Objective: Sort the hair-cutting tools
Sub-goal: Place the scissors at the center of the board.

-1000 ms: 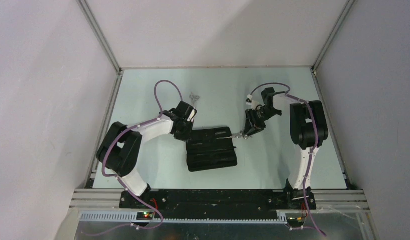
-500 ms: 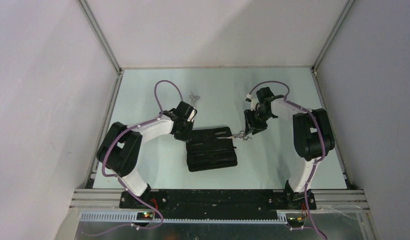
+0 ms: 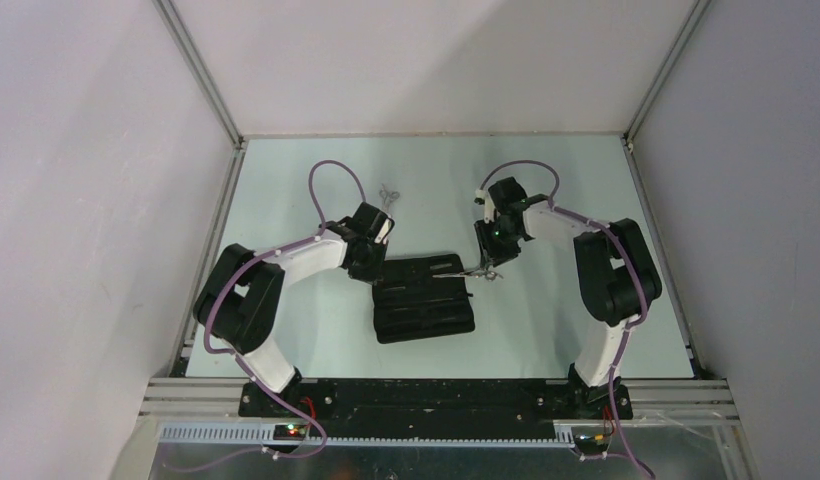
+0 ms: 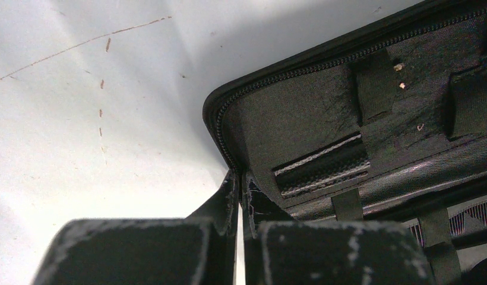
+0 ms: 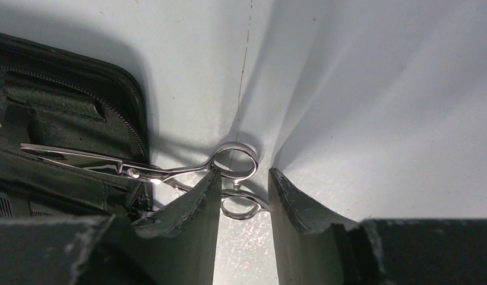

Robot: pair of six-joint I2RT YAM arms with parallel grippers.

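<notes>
Scissors, a slim shiny silver metal pair with looped finger rings point(image 5: 140, 172), lie right under our right gripper point(image 5: 244, 199). The round rings sit between its half-open fingers, and we cannot tell if it pinches them. The long thin blades point to that hand's left, onto the soft black zip-up fabric pouch point(image 5: 63, 119). Our left gripper point(image 4: 240, 196) is closed tight at the pouch's edge, farther from the scissors. We think the right hand should move them along the blades' line.

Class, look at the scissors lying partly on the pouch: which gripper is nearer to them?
Right. The right gripper, open, straddles the rings of the scissors, just off the pouch; the left gripper sits shut at the pouch's opposite edge, away from them.
</notes>
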